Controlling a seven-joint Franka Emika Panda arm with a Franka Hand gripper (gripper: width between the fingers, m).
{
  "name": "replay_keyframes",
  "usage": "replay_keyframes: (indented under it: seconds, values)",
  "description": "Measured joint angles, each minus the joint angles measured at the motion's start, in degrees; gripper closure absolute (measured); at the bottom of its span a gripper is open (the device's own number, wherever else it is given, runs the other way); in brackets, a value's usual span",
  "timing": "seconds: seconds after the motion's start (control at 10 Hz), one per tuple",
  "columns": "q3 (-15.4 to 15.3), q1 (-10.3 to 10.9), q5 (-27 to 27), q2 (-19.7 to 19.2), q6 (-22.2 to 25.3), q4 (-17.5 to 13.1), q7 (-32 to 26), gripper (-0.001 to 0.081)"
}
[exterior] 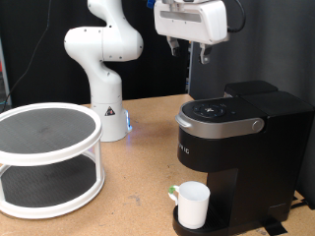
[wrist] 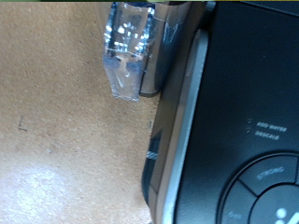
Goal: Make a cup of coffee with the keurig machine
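The keurig machine (exterior: 236,147) is a big black box at the exterior view's right, with its lid down and its silver-rimmed button top (exterior: 219,111) facing up. The white cup (exterior: 193,205) stands upright on the drip tray under the spout. My gripper (exterior: 187,49) hangs in the air well above the machine's top, touching nothing. In the wrist view only one fingertip shows, over the brown table beside the machine's top edge (wrist: 196,112). Round buttons (wrist: 266,191) show there too.
A white two-tier round rack (exterior: 44,157) stands on the wooden table (exterior: 138,187) at the exterior view's left. The arm's white base (exterior: 106,108) stands behind it. A black curtain closes off the back.
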State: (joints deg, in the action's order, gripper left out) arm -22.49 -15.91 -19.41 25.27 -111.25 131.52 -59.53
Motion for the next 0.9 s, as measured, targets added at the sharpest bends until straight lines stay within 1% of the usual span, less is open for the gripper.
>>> replay_keyframes:
  seconds: [0.2, 0.4, 0.6, 0.9]
  values:
    - [-1.22, -0.04, 1.44, -0.73, -2.43, -0.42, -0.16, 0.0001]
    - [-2.33, -0.13, 3.62, -2.65, -3.41, -2.09, 0.65, 0.0001]
    - [-2.93, -0.15, 4.76, -5.52, -2.78, -4.83, 2.65, 0.0001]
    - [-3.01, -0.23, 5.69, -9.74, -1.44, -9.24, 6.48, 0.0001]
